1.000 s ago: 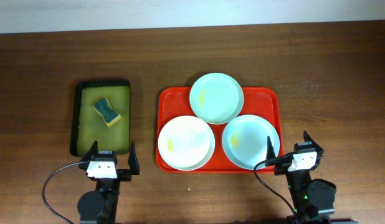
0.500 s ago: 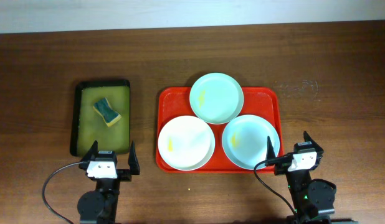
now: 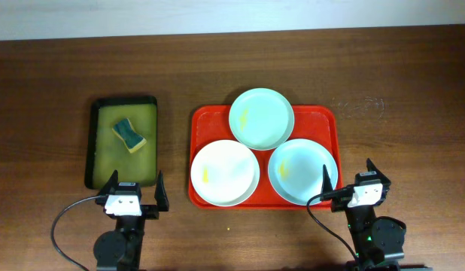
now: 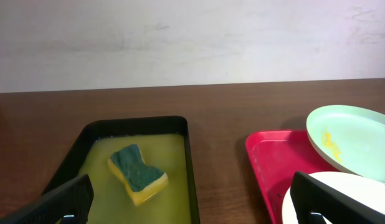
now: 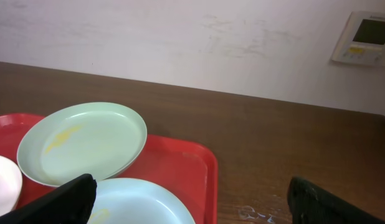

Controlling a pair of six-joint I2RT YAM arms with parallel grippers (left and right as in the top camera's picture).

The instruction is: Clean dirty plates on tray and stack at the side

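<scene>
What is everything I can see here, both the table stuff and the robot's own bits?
table: one, dark brown wood, under everything
red tray: one, red, middle of the table
plates: three, all on the red tray, each smeared yellow; white plate near left, mint green plate at the back, pale blue plate near right
black-rimmed tray: one, yellow-green inside, left of the red tray
sponge: one, green over yellow, in the black-rimmed tray
wall panel: one, white, on the wall
left arm: one, black and white, near edge, jaws open
right arm: one, same colours, near edge, jaws open
</scene>
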